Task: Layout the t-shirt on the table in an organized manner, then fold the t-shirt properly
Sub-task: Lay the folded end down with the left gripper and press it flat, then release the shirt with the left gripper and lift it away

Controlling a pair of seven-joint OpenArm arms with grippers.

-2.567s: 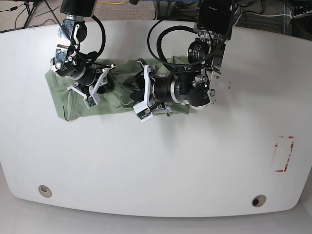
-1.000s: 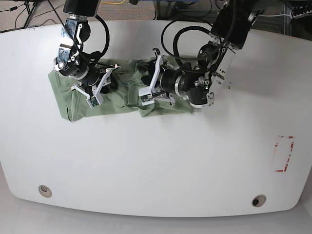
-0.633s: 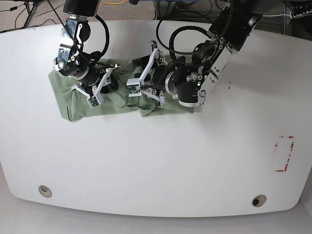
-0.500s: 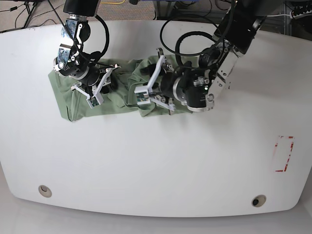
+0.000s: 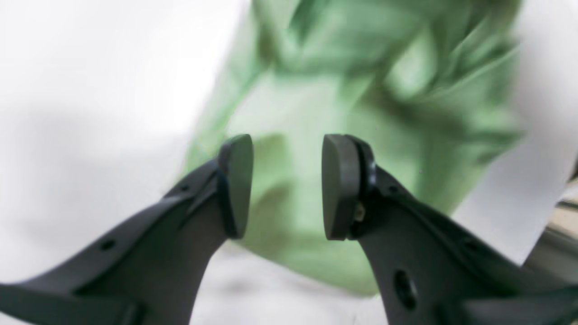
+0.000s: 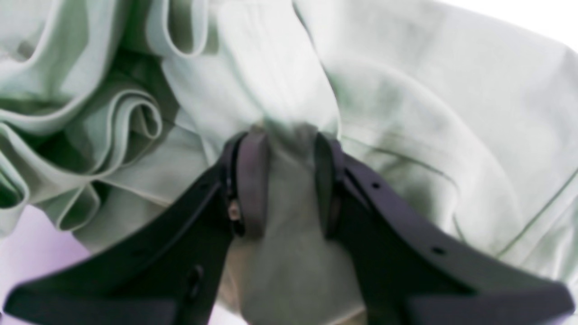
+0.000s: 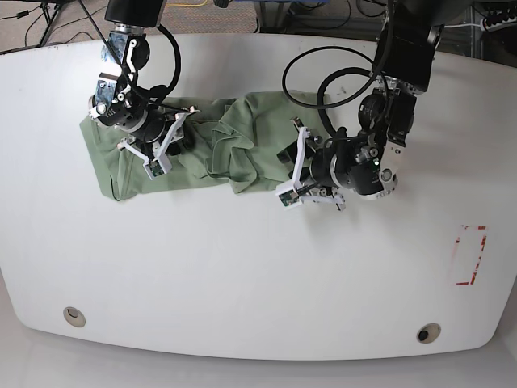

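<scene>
The sage-green t-shirt (image 7: 242,153) lies crumpled in deep folds at the back left of the white table (image 7: 242,275). In the base view my right gripper (image 7: 171,139) sits on the shirt's left part. The right wrist view shows this gripper (image 6: 283,180) shut on a pinched fold of the t-shirt (image 6: 429,113). My left gripper (image 7: 289,162) hovers at the shirt's right edge. Seen from the left wrist, that gripper (image 5: 286,185) is open with nothing between its pads, and the blurred t-shirt (image 5: 316,104) lies beyond them.
Two round grommet holes (image 7: 74,316) (image 7: 428,332) sit near the table's front edge. A red-outlined rectangle (image 7: 471,255) is marked at the right. Cables and the floor show past the table's far edge.
My left arm has swung right, down and toward the table's front, off the shirt's middle, uncovering the cloth there; its gripper now sits at the shirt's right edge. The right arm has stayed put, holding its fold.
</scene>
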